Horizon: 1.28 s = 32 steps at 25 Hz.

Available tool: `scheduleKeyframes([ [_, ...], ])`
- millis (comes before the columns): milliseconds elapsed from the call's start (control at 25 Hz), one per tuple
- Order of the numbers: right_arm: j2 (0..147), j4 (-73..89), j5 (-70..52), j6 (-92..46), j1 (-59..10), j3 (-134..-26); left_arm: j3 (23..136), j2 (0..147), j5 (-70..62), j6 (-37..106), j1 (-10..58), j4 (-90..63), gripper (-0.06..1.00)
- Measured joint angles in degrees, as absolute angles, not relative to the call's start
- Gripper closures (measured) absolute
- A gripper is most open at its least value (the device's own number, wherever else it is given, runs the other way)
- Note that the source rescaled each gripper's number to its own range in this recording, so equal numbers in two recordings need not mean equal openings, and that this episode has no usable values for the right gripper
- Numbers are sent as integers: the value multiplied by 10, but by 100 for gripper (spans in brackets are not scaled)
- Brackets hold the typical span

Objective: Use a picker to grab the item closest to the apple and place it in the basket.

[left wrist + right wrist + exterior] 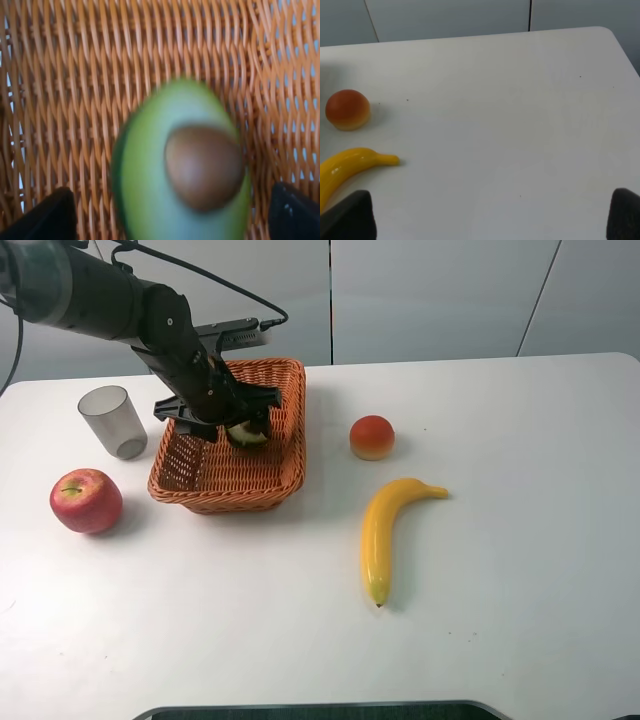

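left claw (pixel 228 418) hangs over the basket (pixel 225 502), upper left of the frame, arm reaching down at a slant from the top left corner. avocado half (pixel 182 170), cut face and pit up, sits inside on the weave. left fingertips (pixel 50 217) stand wide with a gap on both sides of it, so it looks let go: drop-off step, judged nearly done. apple (pixel 86 500) rests on the desk (pixel 500 590) left of the basket. right claw (pixel 492 215) is wide, empty, above bare desk.

Banana (pixel 350 165), orange fruit (pixel 347 109), white table (pixel 520 110), gripper (pixel 490 215) spread
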<state>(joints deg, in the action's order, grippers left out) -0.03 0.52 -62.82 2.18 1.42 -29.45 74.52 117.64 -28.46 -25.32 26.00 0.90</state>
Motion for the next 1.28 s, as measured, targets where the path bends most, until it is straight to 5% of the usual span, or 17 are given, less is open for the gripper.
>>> scheduleKeyframes([
  [920,0,5,-628,22,14,-295,754,925,-469,-172,256,50,-4],
  [1280,0,5,-628,22,14,-295,627,781,-483,-147,196,48,-4],
])
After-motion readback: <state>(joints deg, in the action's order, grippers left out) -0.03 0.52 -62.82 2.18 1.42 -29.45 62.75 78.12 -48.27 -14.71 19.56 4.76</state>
